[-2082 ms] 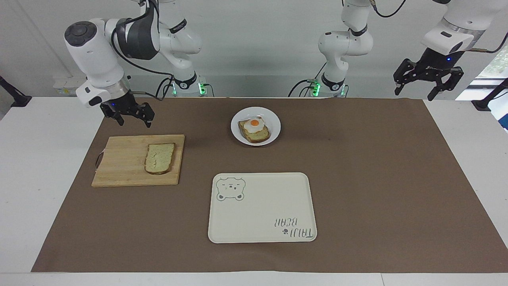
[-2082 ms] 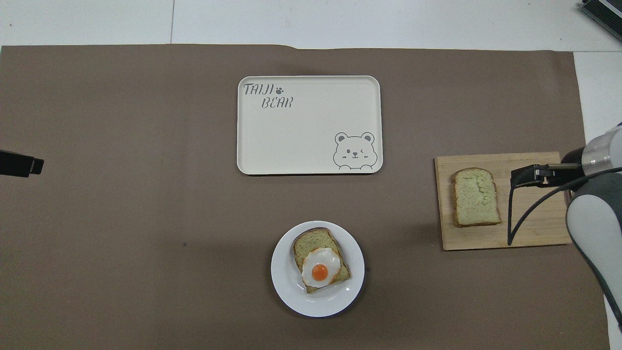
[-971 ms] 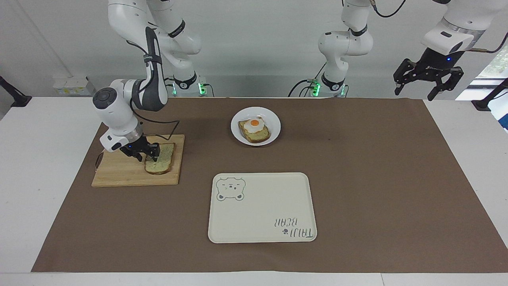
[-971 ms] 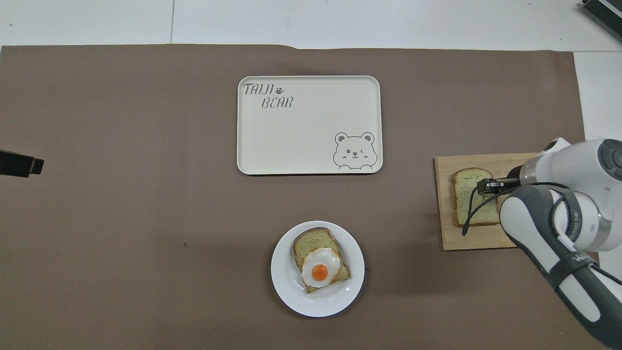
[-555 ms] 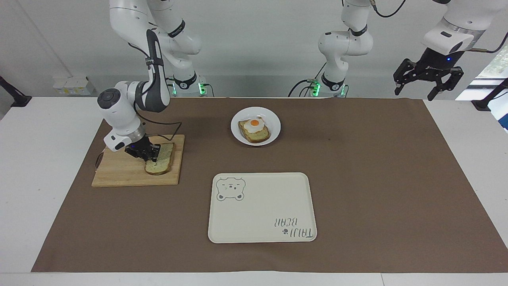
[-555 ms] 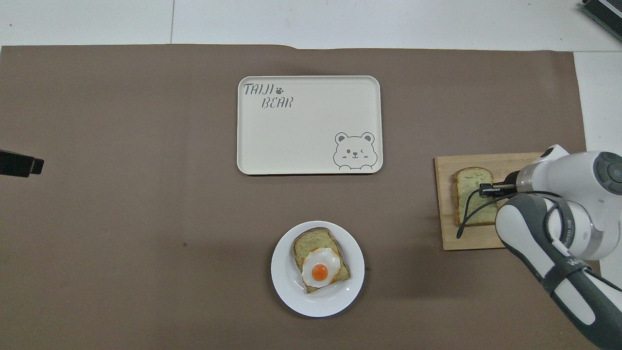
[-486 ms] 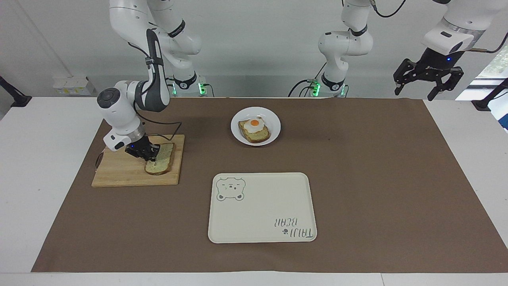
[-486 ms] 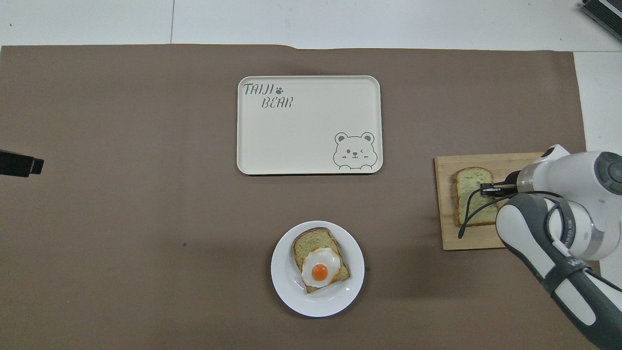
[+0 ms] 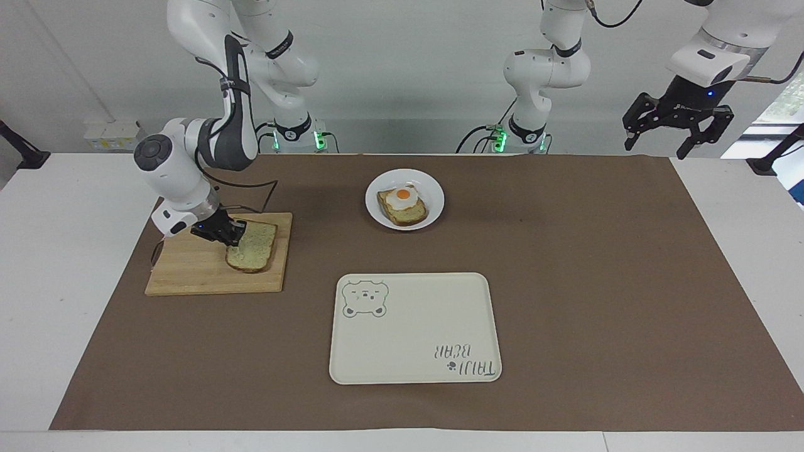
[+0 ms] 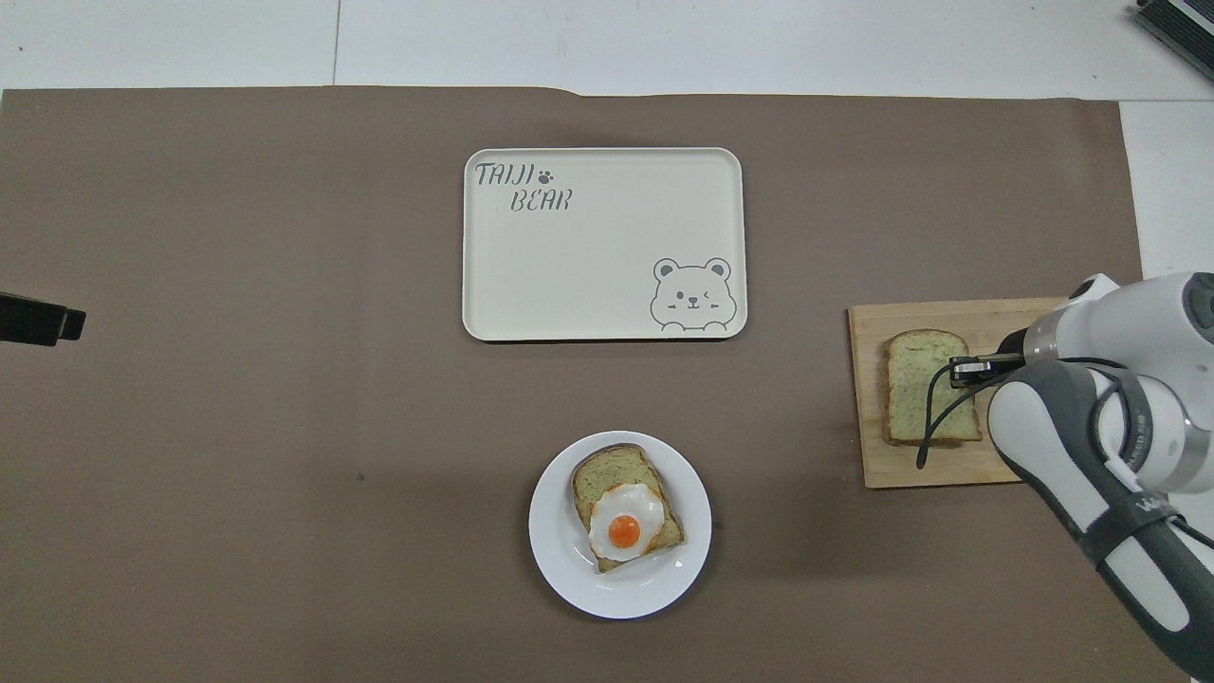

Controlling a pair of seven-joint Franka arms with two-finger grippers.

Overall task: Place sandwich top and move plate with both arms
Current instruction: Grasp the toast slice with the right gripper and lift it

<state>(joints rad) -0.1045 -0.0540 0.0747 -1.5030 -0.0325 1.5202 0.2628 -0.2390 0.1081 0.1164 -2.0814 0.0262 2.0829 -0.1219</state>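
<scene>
Bread first: the sandwich top [image 9: 253, 247] lies on the wooden cutting board [image 9: 195, 271] at the right arm's end of the worktop, one edge tipped up, pinched in the right gripper [image 9: 233, 236] jaws. Plate [image 9: 433, 199] with the egg-topped slice [image 9: 402, 206] sits near the robots. Left gripper [image 9: 677, 129] waits aloft, jaws spread.
</scene>
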